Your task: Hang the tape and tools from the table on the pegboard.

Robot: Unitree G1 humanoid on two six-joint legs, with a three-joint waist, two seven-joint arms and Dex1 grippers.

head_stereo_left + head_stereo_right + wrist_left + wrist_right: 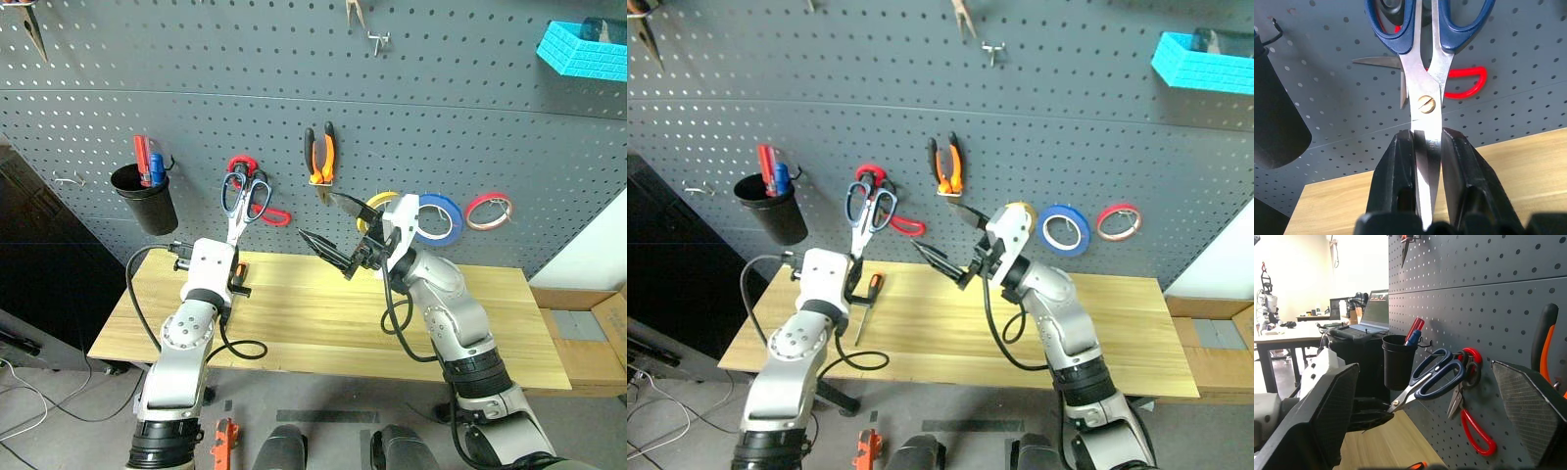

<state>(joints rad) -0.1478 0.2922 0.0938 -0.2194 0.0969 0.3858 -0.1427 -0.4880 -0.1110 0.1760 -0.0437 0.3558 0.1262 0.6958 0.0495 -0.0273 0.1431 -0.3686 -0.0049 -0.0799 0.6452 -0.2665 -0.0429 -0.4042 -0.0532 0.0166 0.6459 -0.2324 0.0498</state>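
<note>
Your left end effector (1422, 196) grips the blue-handled scissors (242, 201) by the blade tips. The black fingers (1398, 176) are closed almost fully on the steel, with the blades seated between them.

The key relation is the scissors' long axis. It runs from the end effector up and away toward the pegboard (470, 117), blades low and handle loops high. The loops are still short of the board, directly over the red-handled scissors (265, 211) that hang there already. The right wrist view shows the upper loop next to the hook area. Whether the loop is seated on a hook cannot be determined from these views.

Judgement: the next move depends on that seating. Releasing before the loop catches would likely let the scissors drop to the counter (323, 323).

Your right end effector (335, 232) stands fully open and holds nothing. It is raised above the counter, just in front of the yellow tape (377, 206) on the board. The pliers (320, 155) hang just above it.

The screwdriver (865, 305) lies on the counter just beside the left arm, long axis running roughly toward the board. The left arm is much the nearer to it. By this judgement, it is the one item left to hang after the scissors.
</note>
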